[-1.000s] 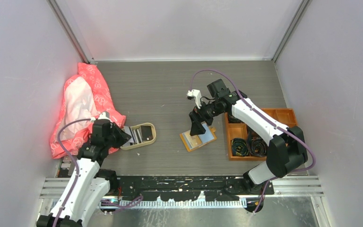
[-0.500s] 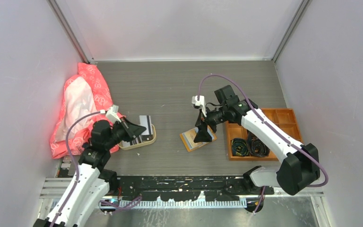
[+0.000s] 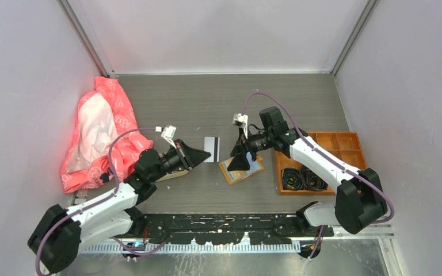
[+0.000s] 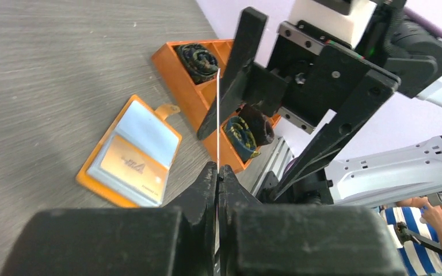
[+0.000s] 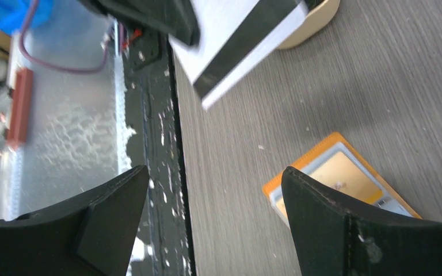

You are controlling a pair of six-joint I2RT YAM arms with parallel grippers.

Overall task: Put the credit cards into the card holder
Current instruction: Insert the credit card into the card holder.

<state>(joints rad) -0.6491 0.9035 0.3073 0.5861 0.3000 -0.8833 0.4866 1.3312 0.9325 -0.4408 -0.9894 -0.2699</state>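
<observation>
Swung from tray (image 5: 316, 23) to centre with left tool (image 4: 218, 172) clamped on striped credit card (image 3: 211, 141), right tool (image 5: 214, 171) spread wide above open, partly loaded card holder (image 4: 128, 152); not yet inserted.

Overhead and wrist views.
Fixed camera looks down from the near side; low, close wrist cameras face each other; all share the card holder (image 4: 129, 152).

Counts one card holder (image 3: 240, 168), with one tan card (image 4: 144, 129) in it and one striped credit card (image 3: 211, 141) just to its left. Finds one orange box (image 3: 345, 141) to its right, holding at least two black coils (image 3: 292, 177). Adds one beige tray (image 5: 316, 26) and one pink bag (image 3: 101, 129) farther to its left.
</observation>
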